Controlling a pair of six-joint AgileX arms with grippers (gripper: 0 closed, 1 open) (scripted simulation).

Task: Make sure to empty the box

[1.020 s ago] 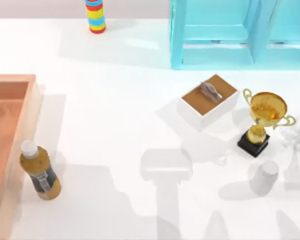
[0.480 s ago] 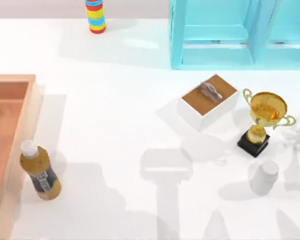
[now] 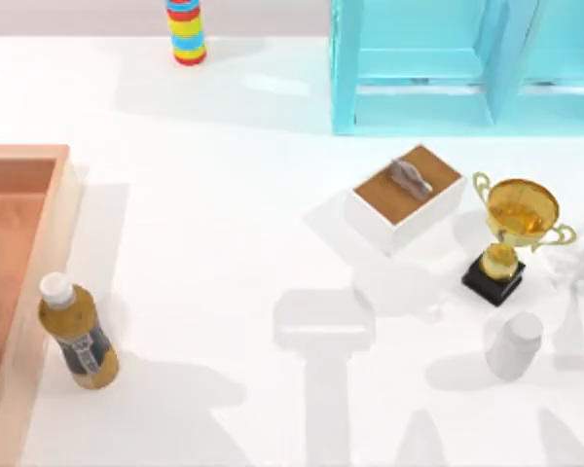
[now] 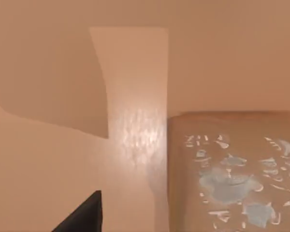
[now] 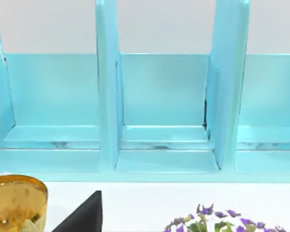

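Box (image 3: 19, 282) is lying at the 9 o'clock edge of the worktop (image 3: 224, 224), its orange-brown floor and pale walls running out of the top view. A bottle (image 3: 76, 333) of amber liquid with a white cap is standing outside it on the worktop, just beside the wall at the box's 4 o'clock; whether the two are touching cannot be told.

A white case (image 3: 406, 197) with a brown handled lid is sitting at about 2 o'clock from the worktop's middle. A gold trophy (image 3: 511, 238) on a black base is standing near it, at the case's 4 o'clock. A pale jar (image 3: 514, 343) is resting at the trophy's 6 o'clock, apart from it. A striped stack (image 3: 186, 31) is standing at the 12 o'clock edge, and a cyan rack (image 3: 457, 63) is occupying the 1 o'clock corner.

The left wrist camera is looking at orange-tan wood, with a dark wedge (image 4: 84, 217) at the frame's edge. The right wrist camera is facing the rack's compartments, with the trophy's rim and purple flowers (image 5: 222, 221) in front. Whether either gripper is open or closed cannot be told.
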